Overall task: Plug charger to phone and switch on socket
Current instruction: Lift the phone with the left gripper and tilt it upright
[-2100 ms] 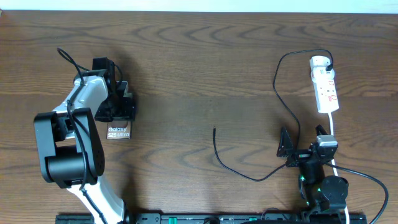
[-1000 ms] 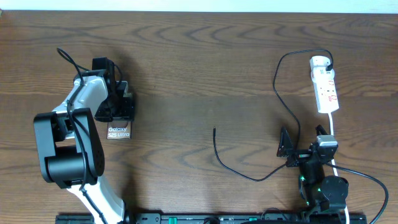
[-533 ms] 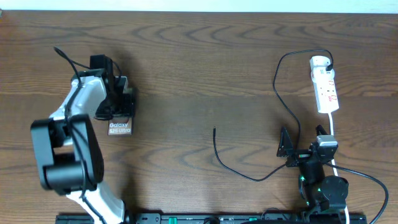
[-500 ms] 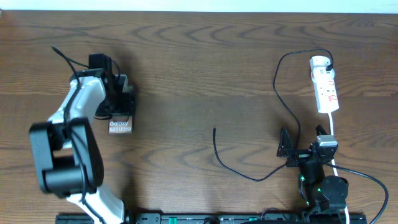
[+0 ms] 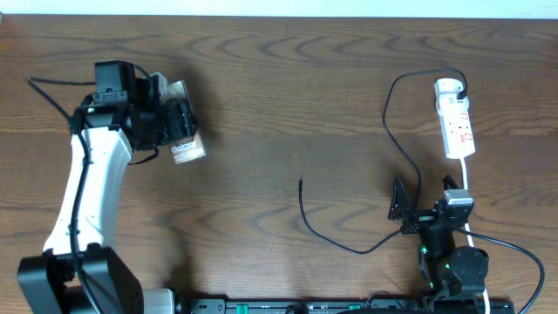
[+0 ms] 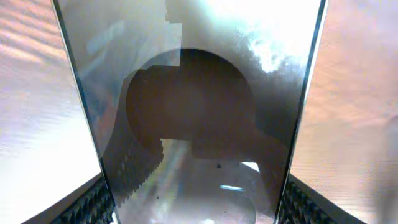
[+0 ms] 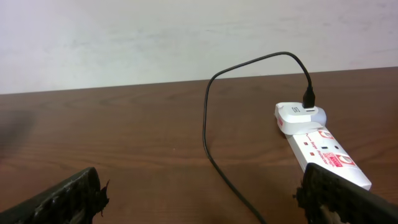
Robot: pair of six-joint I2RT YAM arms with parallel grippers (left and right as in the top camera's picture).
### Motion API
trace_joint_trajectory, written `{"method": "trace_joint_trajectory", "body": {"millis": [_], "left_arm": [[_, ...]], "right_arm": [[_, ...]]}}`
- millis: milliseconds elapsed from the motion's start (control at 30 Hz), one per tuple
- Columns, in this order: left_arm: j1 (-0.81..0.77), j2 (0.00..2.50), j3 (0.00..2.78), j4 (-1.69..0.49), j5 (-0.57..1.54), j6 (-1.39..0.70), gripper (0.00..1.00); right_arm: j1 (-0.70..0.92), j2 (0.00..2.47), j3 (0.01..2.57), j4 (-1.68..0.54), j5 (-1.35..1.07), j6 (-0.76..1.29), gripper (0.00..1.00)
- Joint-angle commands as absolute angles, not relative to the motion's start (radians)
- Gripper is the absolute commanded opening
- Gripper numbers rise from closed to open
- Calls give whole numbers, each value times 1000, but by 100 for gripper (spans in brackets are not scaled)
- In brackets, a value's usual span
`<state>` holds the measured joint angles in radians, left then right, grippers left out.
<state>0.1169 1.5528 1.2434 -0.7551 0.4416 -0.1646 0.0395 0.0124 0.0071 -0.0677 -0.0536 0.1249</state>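
— Brown wood table (image 5: pixel 288 96) all over, with a pale wall (image 7: pixel 155 37) at the far side. Where to look for the phone (image 5: pixel 186 146)?
— Far left. Seems lifted off the wood, pinched tight in the left gripper (image 5: pixel 173 122) between both fingers (image 6: pixel 93 205). Shiny glass across nearly the whole left wrist view.
— Lying which way?
— Slanted. White-lettered end pointing near and right, toward the middle. Hard to tell which end takes the charger.
— And the charger (image 5: pixel 392 113)?
— Well apart from the phone. Thin tip (image 5: pixel 301 182) resting in the middle of the table, pointing to the far side. From there curling near and right, passing just beside the right gripper (image 5: pixel 423 199), then looping far and right up to the black plug (image 5: pixel 460 85).
— Plugged in already?
— Looks so. Seated in the rounded far end of the socket (image 5: pixel 457 126), at the far right, long side running near to far.
— And over at the right gripper?
— Holding nothing. Fingers (image 7: pixel 74 193) spread wide, well above the table, facing the socket.
— Closer to the tip?
— Yes, slightly closer than the left one. Probably best to grab the cable near the tip with the right, then bring the phone over to meet it.
— Switch on or off?
— Too small to tell.
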Motion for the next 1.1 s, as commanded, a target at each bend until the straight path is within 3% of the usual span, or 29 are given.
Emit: {"method": "trace_joint_trajectory", "body": {"millis": [0,433,700,1067], "left_arm": [[122,1518,1276,-753,633,-430,7],[273,1518,1276,-753,1433,-889,7],[300,1518,1276,-752,1504,-1155,7],[300,1518,1276,-730,1480,-1158,7]], "right_arm": [[33,7,6,-72,-59,118,99],[33,7,6,-72,-59,118,99],[33,7,6,-72,-59,118,99],[33,7,6,-72,-59,118,99]]}}
